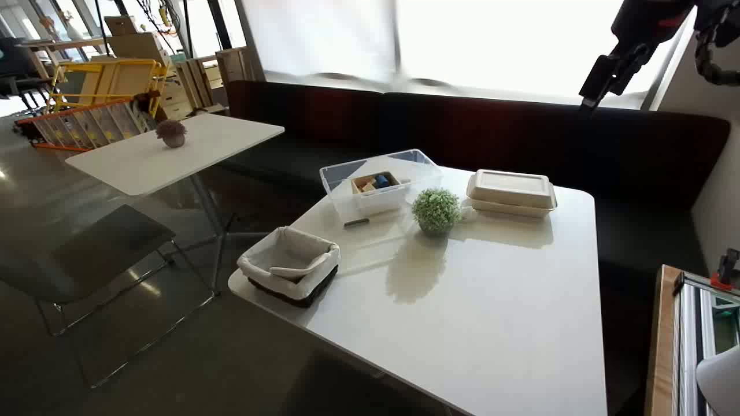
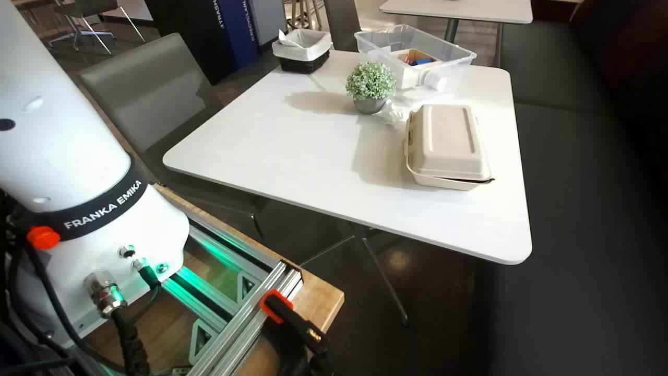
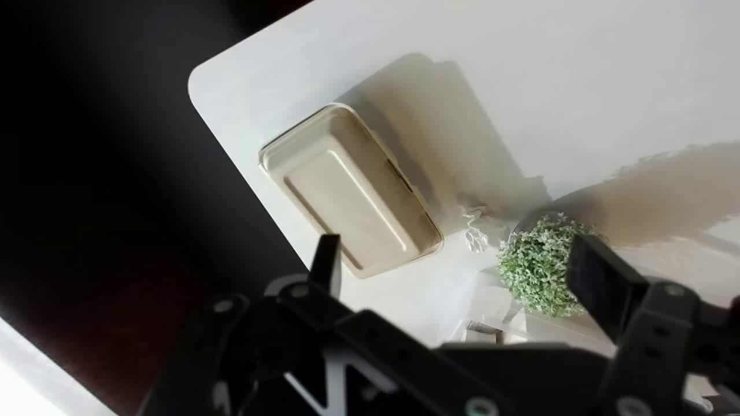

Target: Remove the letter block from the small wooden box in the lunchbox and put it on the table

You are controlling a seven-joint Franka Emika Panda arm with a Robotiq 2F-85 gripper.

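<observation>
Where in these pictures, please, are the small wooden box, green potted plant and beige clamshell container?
Small wooden box [image 2: 419, 54], in an exterior view, inner wall.
Green potted plant [image 1: 436, 208], in an exterior view, foliage.
Beige clamshell container [image 3: 347, 207], in the wrist view, lid top.

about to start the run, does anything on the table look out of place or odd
Yes, a crumpled whitish scrap lies on the table between the potted plant and the beige lidded container, looking like litter. The container may also not be fully shut: a dark line shows along one end.
</observation>
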